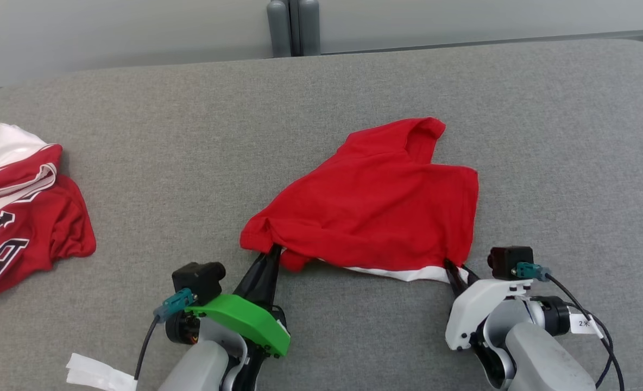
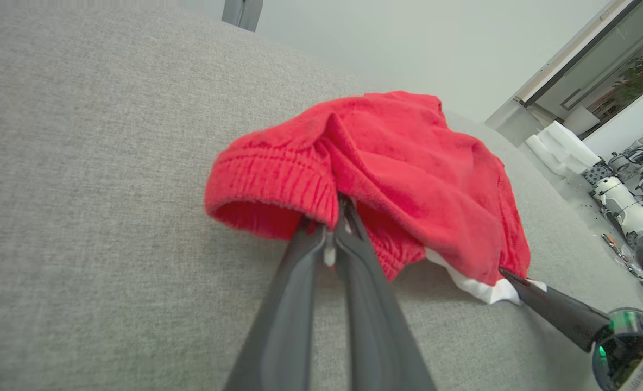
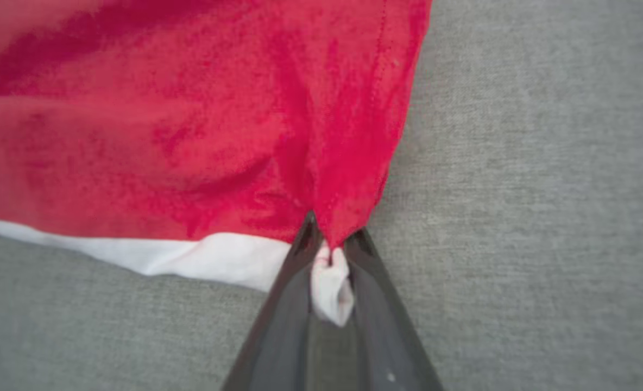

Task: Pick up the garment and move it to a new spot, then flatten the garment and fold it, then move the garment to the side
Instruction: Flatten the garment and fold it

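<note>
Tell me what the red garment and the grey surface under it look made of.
The garment: soft knit cloth, likely cotton jersey, matte; it drapes and wrinkles, and its edge shows ribbed stitching in the left wrist view. The surface: grey woven or felt-like upholstery fabric, matte; a fine heathered grain shows, no gloss.

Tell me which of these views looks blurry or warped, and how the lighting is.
Head view: sharp, evenly lit, only a faint shadow under the red garment. Left wrist view: wide-angle warp bends the far edge of the table. Right wrist view: softest, the garment smeared top left, the right gripper out of focus.
</note>
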Tool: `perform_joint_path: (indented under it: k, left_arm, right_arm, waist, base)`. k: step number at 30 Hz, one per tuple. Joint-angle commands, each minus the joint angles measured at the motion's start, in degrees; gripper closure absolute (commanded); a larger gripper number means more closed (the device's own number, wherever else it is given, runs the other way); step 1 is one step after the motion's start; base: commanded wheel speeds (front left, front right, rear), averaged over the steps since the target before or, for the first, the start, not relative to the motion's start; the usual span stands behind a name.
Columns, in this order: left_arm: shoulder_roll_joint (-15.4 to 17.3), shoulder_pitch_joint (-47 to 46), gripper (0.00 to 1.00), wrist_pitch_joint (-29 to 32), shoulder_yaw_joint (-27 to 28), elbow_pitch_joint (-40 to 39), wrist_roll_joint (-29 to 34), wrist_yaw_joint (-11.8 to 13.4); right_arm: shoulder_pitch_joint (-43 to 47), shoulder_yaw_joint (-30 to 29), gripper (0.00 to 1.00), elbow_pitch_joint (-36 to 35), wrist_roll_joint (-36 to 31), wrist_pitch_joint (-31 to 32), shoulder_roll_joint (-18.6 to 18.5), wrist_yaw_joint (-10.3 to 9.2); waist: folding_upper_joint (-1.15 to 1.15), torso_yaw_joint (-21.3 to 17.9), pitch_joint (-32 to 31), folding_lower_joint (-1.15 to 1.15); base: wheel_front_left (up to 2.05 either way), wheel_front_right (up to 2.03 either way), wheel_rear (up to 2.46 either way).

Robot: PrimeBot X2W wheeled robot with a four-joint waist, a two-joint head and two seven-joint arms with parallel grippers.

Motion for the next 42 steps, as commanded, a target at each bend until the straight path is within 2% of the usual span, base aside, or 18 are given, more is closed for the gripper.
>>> perform_joint_path:
  k: [1,7,13,19,24,26,29,32,38,42]
  left_arm:
    - [0.6,-0.7,1.00,0.0,0.1,-1.3,-1.0,-0.3]
    - [2.3,1.2,1.00,0.0,2.3,-11.2,-2.4,-0.3]
    - [4.7,0.4,1.00,0.0,2.1,-21.5,-3.9,-0.3]
    - [8.2,-4.4,1.00,0.0,0.0,-27.1,-5.6,-0.3]
    - [12.6,-14.6,1.00,2.2,-2.3,-28.3,-9.4,-0.3]
    - [14.9,-19.6,1.00,4.3,-2.9,-27.2,-10.5,-0.3]
    - [16.3,-27.2,1.00,6.2,-1.8,-25.0,-14.1,-0.3]
    - [17.4,-33.5,1.00,5.5,-0.1,-21.8,-15.6,-0.3]
    - [16.1,-43.6,1.00,0.7,3.5,-16.3,-14.1,-0.3]
    - [13.0,-46.7,1.00,-0.1,8.6,-18.7,-11.6,-0.3]
  right_arm:
    - [2.2,0.9,1.00,1.0,0.9,0.1,0.9,0.43]
    - [1.5,-2.0,1.00,-7.0,4.6,-5.1,0.6,0.29]
    - [2.9,-5.7,1.00,-20.1,6.4,-4.9,-1.8,0.24]
    - [2.3,-10.9,1.00,-33.9,6.7,1.2,-3.9,0.24]
    - [-4.7,-11.9,1.00,-41.2,8.1,9.9,-5.4,0.24]
    - [-9.3,-11.3,1.00,-40.9,8.1,12.9,-5.8,0.24]
    - [-18.0,-10.7,1.00,-37.5,9.7,15.2,-4.2,0.24]
    - [-25.9,-10.8,1.00,-32.7,10.9,13.8,-2.5,0.24]
    - [-39.5,-11.9,1.00,-23.5,9.5,0.1,-0.7,0.24]
    - [-44.8,-12.6,1.00,-21.8,8.8,-10.2,-0.6,0.24]
  waist:
    - [0.00,-0.1,-0.1,0.00]
    - [0.00,-0.5,-1.0,0.00]
    - [0.00,-1.0,-1.9,0.00]
    - [0.00,-2.3,-1.0,0.00]
    - [0.00,-4.6,3.6,0.00]
    - [0.00,-6.0,6.3,0.00]
    - [0.00,-8.1,11.0,0.00]
    - [0.00,-9.4,14.2,0.00]
    - [0.00,-9.6,16.1,0.00]
    - [0.00,-8.3,15.4,0.00]
  base:
    - [0.00,0.00,0.00]
    - [0.00,0.00,0.00]
    - [0.00,0.00,0.00]
    - [0.00,0.00,0.00]
    - [0.00,0.00,0.00]
    - [0.00,0.00,0.00]
    - [0.00,0.00,0.00]
    - [0.00,0.00,0.00]
    - [0.00,0.00,0.00]
    - [0.00,0.00,0.00]
